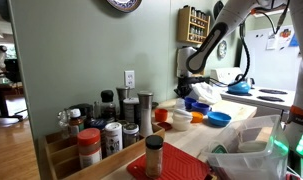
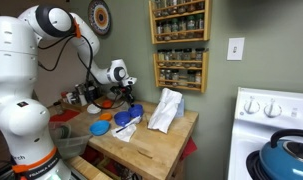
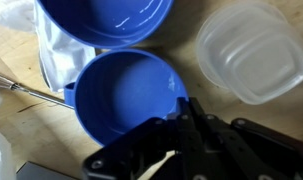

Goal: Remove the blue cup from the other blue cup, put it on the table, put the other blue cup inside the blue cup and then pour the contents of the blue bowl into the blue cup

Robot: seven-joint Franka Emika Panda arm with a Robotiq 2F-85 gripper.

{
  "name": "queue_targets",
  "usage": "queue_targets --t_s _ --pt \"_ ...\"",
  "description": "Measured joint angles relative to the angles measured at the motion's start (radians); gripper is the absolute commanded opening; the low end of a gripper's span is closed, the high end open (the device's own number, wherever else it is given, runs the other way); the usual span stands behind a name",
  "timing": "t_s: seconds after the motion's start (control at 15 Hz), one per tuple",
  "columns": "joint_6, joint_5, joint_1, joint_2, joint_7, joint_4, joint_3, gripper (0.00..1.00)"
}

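Over the beige table [image 3: 31, 125], the gripper [image 3: 186, 108] has its jaws pinched together, seemingly on the rim of the blue cup [image 3: 121, 95], which sits just beside the blue bowl [image 3: 106, 20].

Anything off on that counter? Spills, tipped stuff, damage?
No spill or damage visible. The blue cup that the shut pincer grips by the rim is upright and looks empty. Only clutter: crumpled white material loose on the table beside it, clear plastic container on its other side.
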Motion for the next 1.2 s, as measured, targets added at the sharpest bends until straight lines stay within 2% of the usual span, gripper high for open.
queue_targets --t_s 0.33,0.53,0.6,0.87,1.2 --pt "-0.011 0.002 0.019 -0.025 0.000 0.014 -0.018 0.74" --pt "-0.068 0.006 0.020 -0.085 0.000 0.006 -0.024 0.96" --pt "-0.087 0.012 0.018 -0.110 -0.003 -0.007 -0.026 0.99" --pt "-0.129 0.066 -0.011 -0.213 -0.062 -0.103 -0.029 1.00" --pt "-0.130 0.170 -0.062 -0.298 -0.225 -0.238 -0.031 1.00"
